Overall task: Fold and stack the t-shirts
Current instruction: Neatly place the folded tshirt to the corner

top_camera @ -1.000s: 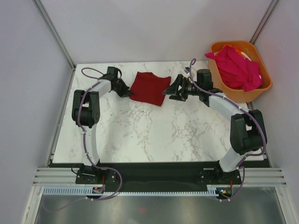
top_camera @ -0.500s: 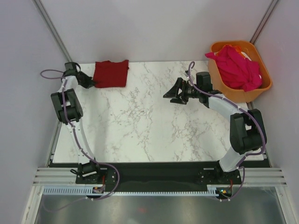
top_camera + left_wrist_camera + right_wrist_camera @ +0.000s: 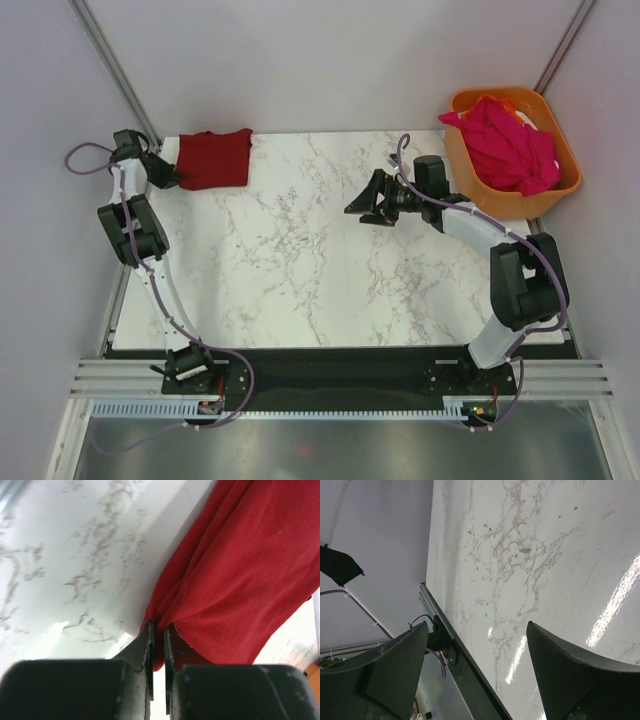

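A folded dark crimson t-shirt [image 3: 214,158] lies at the table's far left corner. My left gripper [image 3: 170,178] is shut on its left edge; in the left wrist view the red t-shirt [image 3: 240,575] bunches between the narrow jaws of that gripper [image 3: 159,629]. A bright magenta t-shirt [image 3: 510,145] sits heaped in the orange tub [image 3: 565,180] at the far right. My right gripper [image 3: 366,207] hangs open over the marble right of centre, apart from both shirts. In its wrist view the right gripper [image 3: 477,627] holds nothing between its wide fingers.
The marble table [image 3: 330,270] ends at a metal rail on the left and a dark front edge near the arm bases. White walls close in behind and on both sides. The tub stands against the right wall.
My left gripper has dragged the crimson t-shirt from the table's far middle to the far left corner. The right gripper drifted slightly left, still open.
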Robot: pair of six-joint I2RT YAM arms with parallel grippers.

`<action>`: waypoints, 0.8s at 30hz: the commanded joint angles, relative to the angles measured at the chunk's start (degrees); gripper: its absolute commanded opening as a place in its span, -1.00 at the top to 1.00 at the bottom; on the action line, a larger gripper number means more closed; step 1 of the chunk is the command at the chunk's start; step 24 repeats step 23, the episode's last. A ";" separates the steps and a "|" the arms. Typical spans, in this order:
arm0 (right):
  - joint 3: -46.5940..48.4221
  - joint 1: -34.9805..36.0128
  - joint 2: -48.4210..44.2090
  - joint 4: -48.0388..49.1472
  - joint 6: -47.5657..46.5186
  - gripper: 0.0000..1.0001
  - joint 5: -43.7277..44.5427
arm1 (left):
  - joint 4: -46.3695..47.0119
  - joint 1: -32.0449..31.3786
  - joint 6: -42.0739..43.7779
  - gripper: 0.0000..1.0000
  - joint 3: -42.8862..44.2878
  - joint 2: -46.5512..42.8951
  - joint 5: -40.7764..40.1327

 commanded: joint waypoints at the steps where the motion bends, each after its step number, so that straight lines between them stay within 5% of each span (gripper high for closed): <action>1: 0.52 0.86 0.13 1.08 -1.49 -0.77 -0.74 | -0.25 6.61 0.77 0.64 5.69 -2.64 -9.41; 4: 0.61 1.21 0.30 1.17 -1.75 -0.77 -0.65 | -0.34 6.61 0.67 0.07 5.34 -4.93 -12.06; 6: 0.70 1.30 0.13 1.08 -1.93 -0.77 -0.39 | -0.25 6.61 0.59 -0.75 4.56 -8.60 -13.47; 7: 0.70 1.30 -0.13 1.08 -2.10 -0.78 -0.21 | -0.34 6.61 0.68 -0.99 4.38 -10.20 -14.17; 11: 1.75 1.39 -1.28 -0.40 -3.15 -0.80 1.01 | -1.39 6.61 0.94 -1.00 0.87 -19.16 -18.12; 18: 5.54 4.03 -7.16 -9.47 -13.62 -0.95 18.84 | -2.10 6.00 1.20 -0.98 -18.43 -42.79 -17.35; 24: 2.19 5.08 -15.86 -4.54 -14.49 -0.96 22.89 | -0.44 -2.32 10.23 -0.96 -29.53 -56.85 -20.04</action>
